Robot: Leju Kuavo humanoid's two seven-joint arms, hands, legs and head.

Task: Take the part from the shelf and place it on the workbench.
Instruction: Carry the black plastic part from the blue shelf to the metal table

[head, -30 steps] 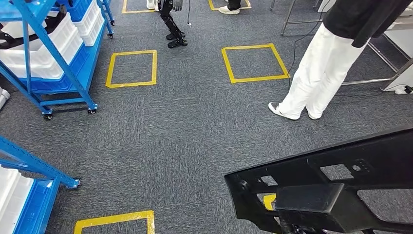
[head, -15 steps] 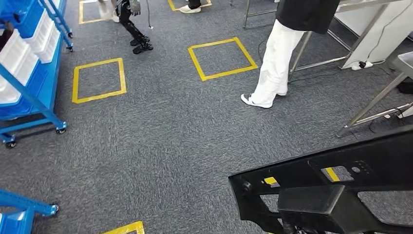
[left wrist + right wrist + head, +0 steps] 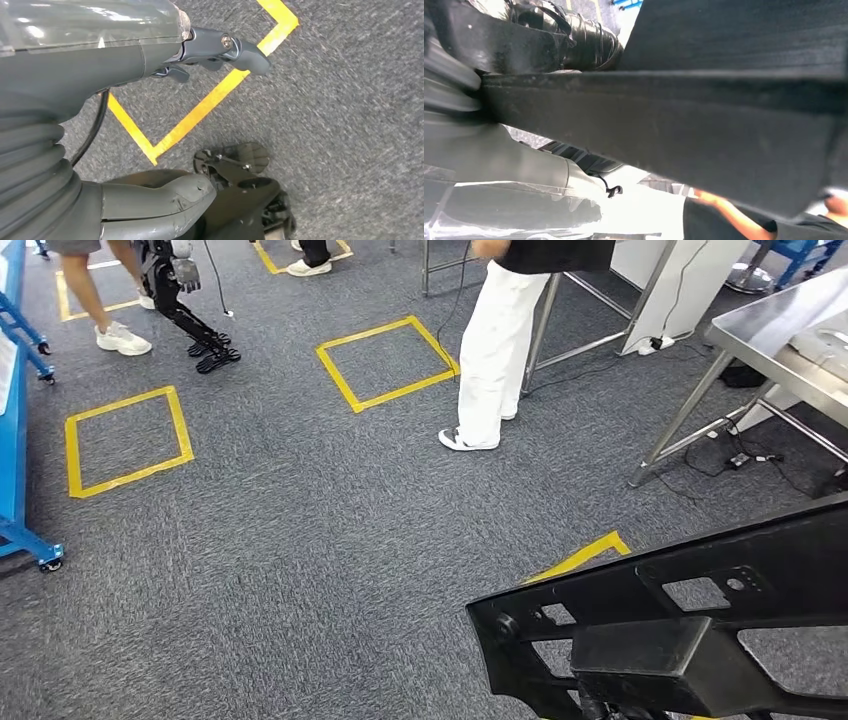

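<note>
- Part [image 3: 680, 630]: a long black moulded panel with rectangular cut-outs and a boxy block on its near face, carried low at the right of the head view above the grey carpet [image 3: 300, 540]. Its long axis runs from the lower centre up to the right edge of that view, the rounded end with a small round boss pointing left and the far end rising slightly to the right.
- Right hand [image 3: 459, 100]: pressed against the underside of the part [image 3: 674, 130] in the right wrist view, its pale grey thumb lying along the panel's edge; the hand grips the part.
- Left hand [image 3: 125, 65]: holds nothing, hanging above the carpet with its dark fingers [image 3: 240, 50] fully open.
- Yellow tape corner [image 3: 585, 555]: on the carpet just beyond the part's upper edge.
- Workbench [image 3: 780, 335]: a steel table on thin legs at the far right, well apart from the part.
- Person in white trousers [image 3: 495, 340]: standing between the workbench and a yellow tape square [image 3: 388, 362].
- Blue shelf frame [image 3: 15, 440]: at the left edge, on castors.
</note>
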